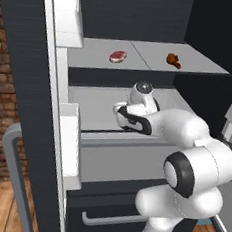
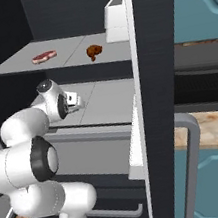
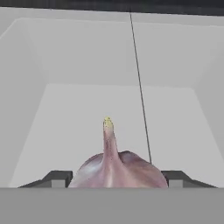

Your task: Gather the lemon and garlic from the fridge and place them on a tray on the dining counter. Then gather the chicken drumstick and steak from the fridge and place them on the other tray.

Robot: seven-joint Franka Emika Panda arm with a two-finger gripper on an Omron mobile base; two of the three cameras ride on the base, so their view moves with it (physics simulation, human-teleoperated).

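Right now I have the arm reaching into the open fridge point(image 1: 23, 54), with the tool point(image 3: 114, 177) at its middle shelf point(image 2: 107, 103). On the hand camera the garlic point(image 3: 116, 168) sits between the two dark fingertips point(image 3: 57, 178), one flanking each side of the bulb, its stem pointing up; the tool looks clenched on the garlic. One shelf above the garlic, the steak point(image 1: 118, 56) lies toward the fridge's left and the brown chicken drumstick point(image 1: 173, 60) lies to the steak's right, the two well apart. A white door bin point(image 2: 116, 23) hangs on the fridge's open right door.
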